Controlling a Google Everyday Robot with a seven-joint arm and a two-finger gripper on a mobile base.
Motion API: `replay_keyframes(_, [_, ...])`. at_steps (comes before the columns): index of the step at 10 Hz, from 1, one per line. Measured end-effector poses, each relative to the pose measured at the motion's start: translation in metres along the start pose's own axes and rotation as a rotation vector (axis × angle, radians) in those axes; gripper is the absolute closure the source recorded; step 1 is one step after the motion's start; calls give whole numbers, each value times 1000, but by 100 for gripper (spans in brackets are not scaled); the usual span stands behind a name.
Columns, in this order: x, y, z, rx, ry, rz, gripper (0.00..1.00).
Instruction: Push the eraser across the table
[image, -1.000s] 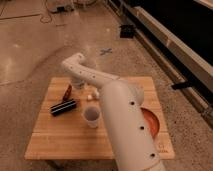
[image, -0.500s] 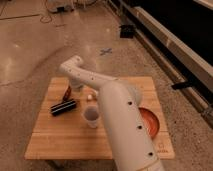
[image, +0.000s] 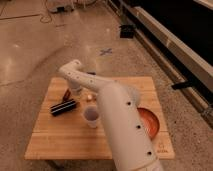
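The eraser (image: 64, 107), a black bar with a pale stripe, lies on the left part of the light wooden table (image: 60, 140). My white arm reaches up from the bottom of the view, bends over the table's far side and points down. My gripper (image: 76, 91) hangs just above the table top, behind and a little right of the eraser, next to a slim red-and-dark tool (image: 66, 94). The arm hides part of the gripper.
A pale cup (image: 91, 115) stands right of the eraser, near the table's middle. A small white item (image: 90, 97) lies behind the cup. An orange bowl (image: 150, 122) sits at the right, partly behind my arm. Speckled floor surrounds the table.
The arm's bend has dropped lower and the gripper has come down closer to the table top. The eraser has not visibly moved.
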Motion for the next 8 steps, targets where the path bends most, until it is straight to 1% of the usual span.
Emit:
replay_keyframes(3, [-9, -4, 3, -5, -24, -18, 100])
replay_keyframes(5, [-16, -9, 3, -1, -43, -35, 100])
replay_keyframes(8, [-37, -22, 0, 7, -80, -86, 100])
